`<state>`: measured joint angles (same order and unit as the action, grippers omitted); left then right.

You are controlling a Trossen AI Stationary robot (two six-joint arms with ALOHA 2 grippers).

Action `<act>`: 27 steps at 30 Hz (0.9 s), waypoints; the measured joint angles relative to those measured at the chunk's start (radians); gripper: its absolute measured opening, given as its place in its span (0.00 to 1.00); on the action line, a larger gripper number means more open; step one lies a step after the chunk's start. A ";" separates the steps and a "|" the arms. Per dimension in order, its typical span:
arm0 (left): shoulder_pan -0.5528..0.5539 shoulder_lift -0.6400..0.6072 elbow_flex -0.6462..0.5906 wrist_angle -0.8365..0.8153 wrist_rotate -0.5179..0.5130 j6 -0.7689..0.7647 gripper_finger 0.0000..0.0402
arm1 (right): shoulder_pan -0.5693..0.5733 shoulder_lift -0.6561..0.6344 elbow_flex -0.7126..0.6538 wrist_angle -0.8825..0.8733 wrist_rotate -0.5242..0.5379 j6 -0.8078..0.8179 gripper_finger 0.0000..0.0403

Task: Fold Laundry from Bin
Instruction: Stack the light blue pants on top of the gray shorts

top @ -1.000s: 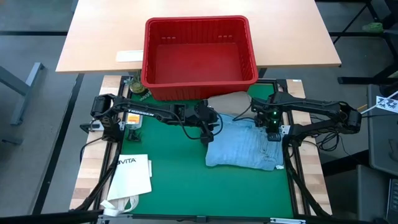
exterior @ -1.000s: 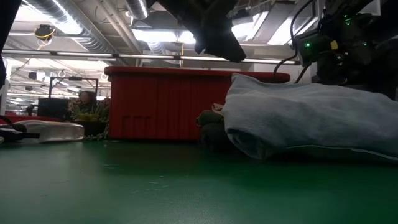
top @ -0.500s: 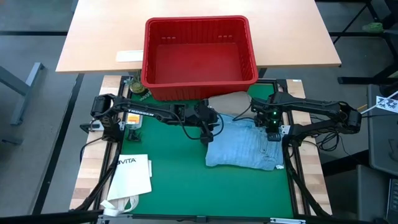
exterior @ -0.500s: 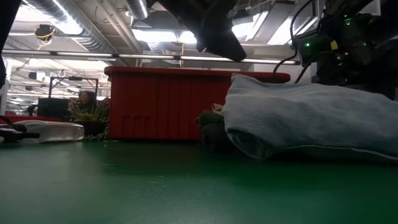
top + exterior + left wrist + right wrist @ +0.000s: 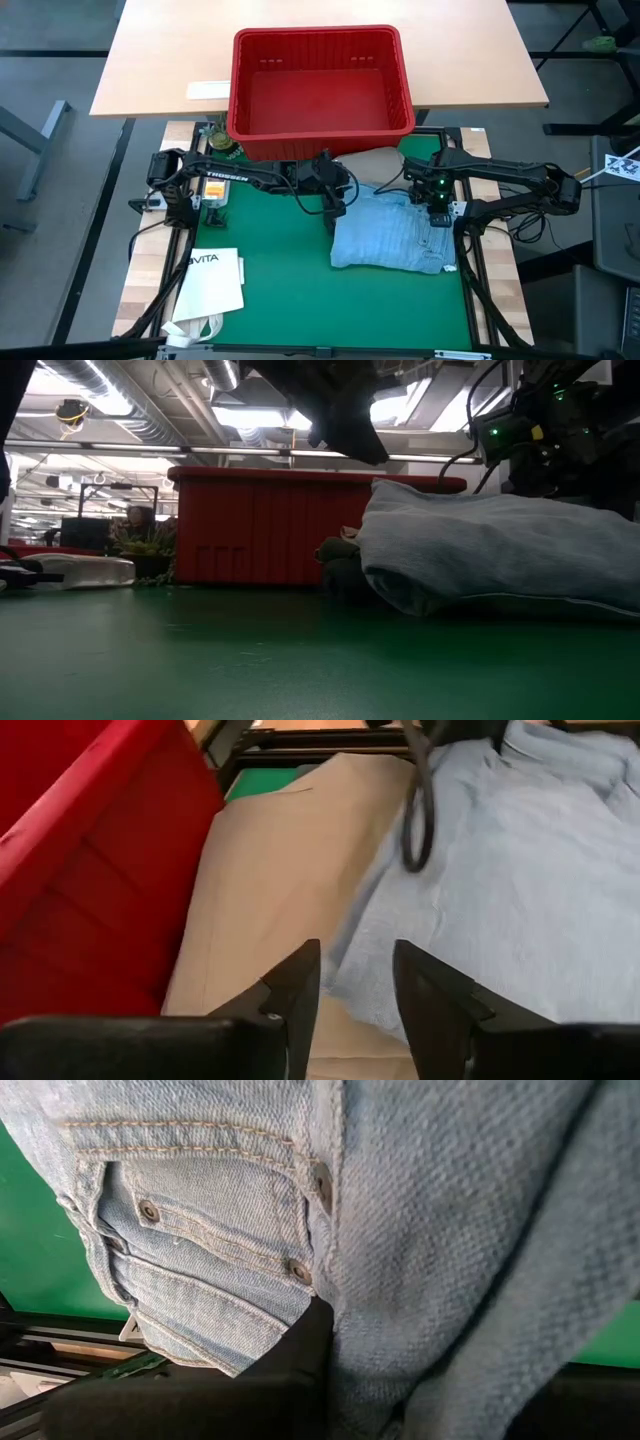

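The light blue denim jeans (image 5: pixel 392 236) lie bunched on the green mat (image 5: pixel 280 280) toward the surface's right edge, overlapping a khaki-tan garment (image 5: pixel 368 164) just beside the red bin (image 5: pixel 320 90) at the far edge. The right hand (image 5: pixel 438 212) pinches the jeans' far right corner. The left hand (image 5: pixel 333 205) hangs partly open and empty above the jeans' left edge.

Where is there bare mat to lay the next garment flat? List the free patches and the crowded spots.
Free: the green mat between the VITA paper bag and the light blue jeans, and the strip in front of the jeans. The red bin looks empty too. Crowded: the back edge, where the khaki garment, the left tool and the right tool gather by the jeans.
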<state>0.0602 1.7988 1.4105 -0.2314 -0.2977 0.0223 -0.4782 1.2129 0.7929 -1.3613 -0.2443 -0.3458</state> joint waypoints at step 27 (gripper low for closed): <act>0.029 0.000 0.000 0.000 0.023 -0.240 0.52 | 0.000 0.000 0.000 -0.001 0.000 0.000 0.17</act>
<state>0.0895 1.7988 1.4105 -0.2317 -0.2750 -0.2182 -0.4781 1.2129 0.7929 -1.3621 -0.2443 -0.3458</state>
